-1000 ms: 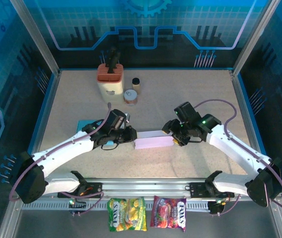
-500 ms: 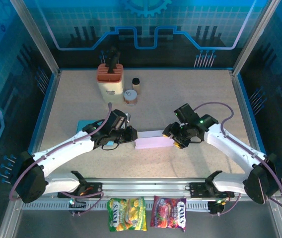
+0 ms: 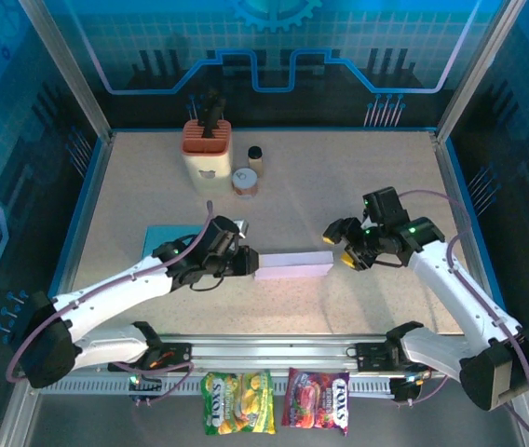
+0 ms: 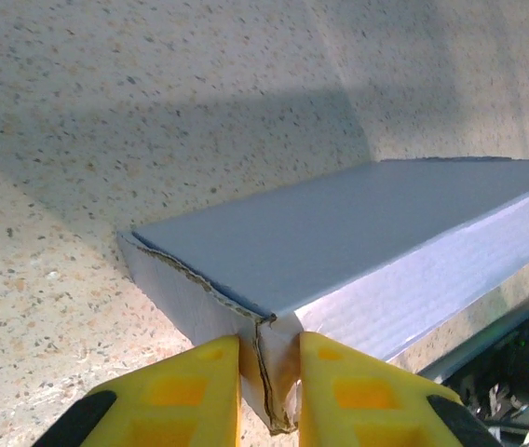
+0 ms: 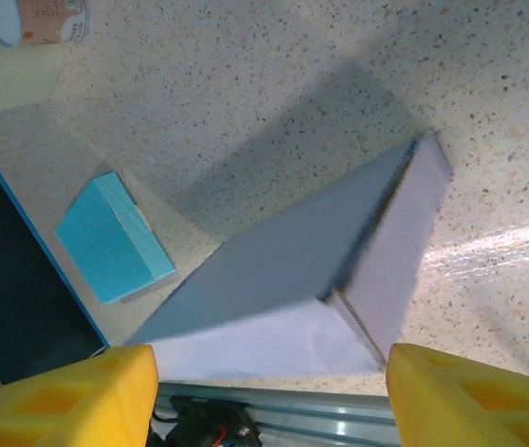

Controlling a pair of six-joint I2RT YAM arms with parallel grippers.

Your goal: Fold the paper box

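The pale lavender paper box point(image 3: 292, 265) is held up, closed-looking, above the speckled table, long side running left to right. My left gripper point(image 3: 250, 264) is shut on the torn corner flap at its left end; in the left wrist view the yellow fingers point(image 4: 199, 391) pinch that corner of the box point(image 4: 339, 242) between them, at my left gripper point(image 4: 269, 377). My right gripper point(image 3: 342, 249) hangs open a short way off the box's right end, touching nothing. From the right wrist, the box point(image 5: 283, 270) lies beyond my open right gripper point(image 5: 269, 396).
A flat blue box point(image 3: 167, 240) point(image 5: 111, 237) lies behind the left arm. At the back stand a cream holder with an orange top point(image 3: 207, 154), a small jar point(image 3: 245, 181) and a dark-capped bottle point(image 3: 255, 156). Two snack bags point(image 3: 238, 402) sit past the front rail.
My right gripper has drawn back to the right, off the box's end, and opened wider. The left gripper kept its hold and shifted slightly toward the front with the box.
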